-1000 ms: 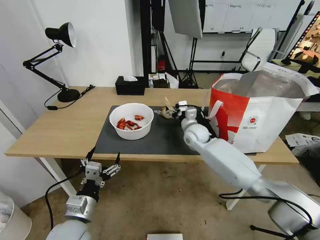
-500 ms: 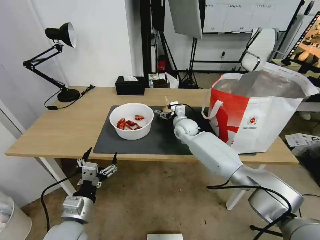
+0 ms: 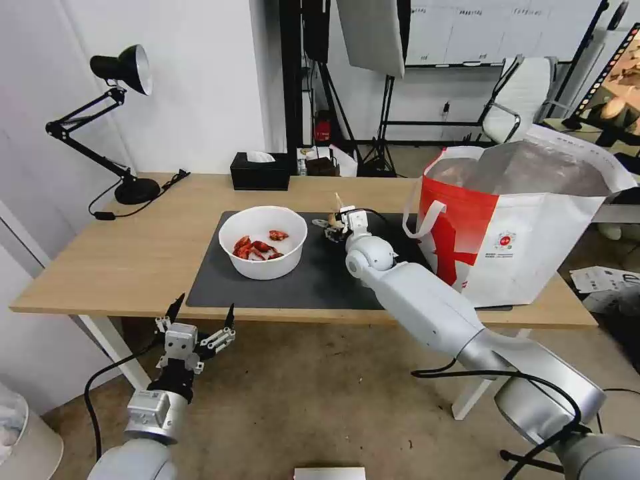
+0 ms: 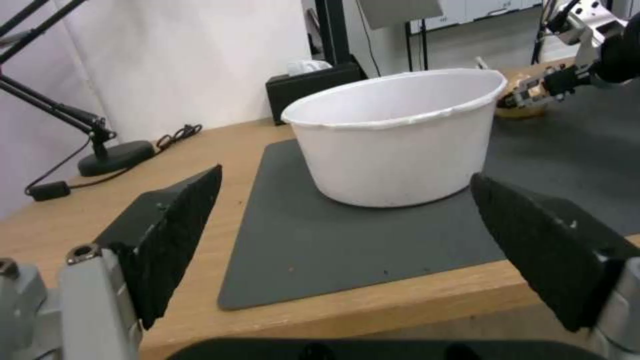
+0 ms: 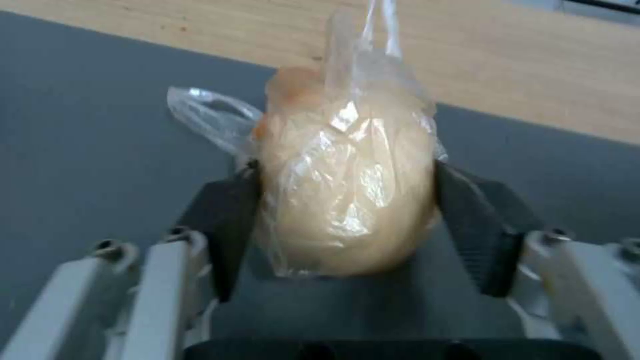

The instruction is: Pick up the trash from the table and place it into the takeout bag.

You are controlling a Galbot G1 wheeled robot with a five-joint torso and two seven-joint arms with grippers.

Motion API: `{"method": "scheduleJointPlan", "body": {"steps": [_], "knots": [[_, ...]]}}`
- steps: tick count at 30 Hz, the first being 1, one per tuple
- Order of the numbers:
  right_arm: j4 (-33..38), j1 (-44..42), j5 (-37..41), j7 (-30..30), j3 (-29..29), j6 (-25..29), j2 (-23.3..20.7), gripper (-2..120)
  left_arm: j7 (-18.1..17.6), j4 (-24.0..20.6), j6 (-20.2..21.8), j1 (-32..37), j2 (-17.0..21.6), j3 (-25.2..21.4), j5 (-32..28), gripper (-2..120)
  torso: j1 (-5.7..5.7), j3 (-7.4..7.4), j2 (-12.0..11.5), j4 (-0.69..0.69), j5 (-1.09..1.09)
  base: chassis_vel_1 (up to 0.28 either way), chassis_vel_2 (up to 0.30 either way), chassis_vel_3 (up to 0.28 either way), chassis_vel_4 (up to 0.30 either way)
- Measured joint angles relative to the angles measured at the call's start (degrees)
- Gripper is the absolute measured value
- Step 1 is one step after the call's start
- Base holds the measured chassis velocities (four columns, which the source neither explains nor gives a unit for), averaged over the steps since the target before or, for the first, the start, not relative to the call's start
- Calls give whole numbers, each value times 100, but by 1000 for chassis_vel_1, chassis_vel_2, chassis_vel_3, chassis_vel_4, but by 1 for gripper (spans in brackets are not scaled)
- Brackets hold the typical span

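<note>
Thin, glossy, crinkled clear plastic on the knotted bag [image 5: 347, 185], over a pale smooth lump. Matt black pads [image 5: 483, 230] on the right gripper [image 5: 343, 227], pale metal-look links behind. Smooth, slightly glossy white plastic bowl [image 4: 400, 135]. Matt dark grey mat [image 4: 320, 245]. Light wood-grain table [image 3: 127, 253], satin. Shiny silver foil lining in the woven-look takeout bag [image 3: 527, 227].

**Room Condition: Workshop Area**

White wall [image 3: 200, 80] stands behind the work area. Floor [image 3: 320, 400] is bare brownish concrete. A black articulated desk lamp [image 3: 120, 67] sits at the far left. Dark stand frames [image 3: 300, 73] rise centrally. A white office chair [image 3: 523, 97] sits back right, near whiteboard panels [image 3: 480, 30].
</note>
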Motion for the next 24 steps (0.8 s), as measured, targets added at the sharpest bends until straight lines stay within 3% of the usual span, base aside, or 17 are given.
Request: {"method": "scheduleJointPlan", "body": {"steps": [3, 8, 12, 17, 21, 24], "knots": [[147, -103, 191, 133, 55, -36, -62, 45, 0, 3, -1, -17, 5, 11, -1, 100, 0, 0, 0, 0, 0, 0, 0, 0, 0], [400, -250, 307, 243, 166, -27, -167, 32, 0, 2, -2, -8, 6, 22, -1, 100, 0, 0, 0, 0, 0, 0, 0, 0, 0], [1294, -563, 344, 298, 304, 110, -545, 12, 0, -31, -5, -4, 11, 38, -2, 100, 0, 0, 0, -1, 1, 0, 0, 0, 0], [2286, -862, 267, 270, 491, 327, -949, 4, -3, -103, -6, 22, 23, 18, -5, 100, 0, 0, 0, -1, 2, 0, 0, 0, 0], [3413, -1157, -193, 66, 844, 659, -1557, 3, -7, -155, -16, 83, 14, 20, -7, 100, 0, 0, 0, -2, 1, 0, 0, 0, 0], [3836, -1320, -683, -18, 1112, 985, -1798, 3, -7, -167, -48, 112, -8, 33, -6, 100, 0, 0, 0, -1, 2, 0, 0, 0, 0]]}}
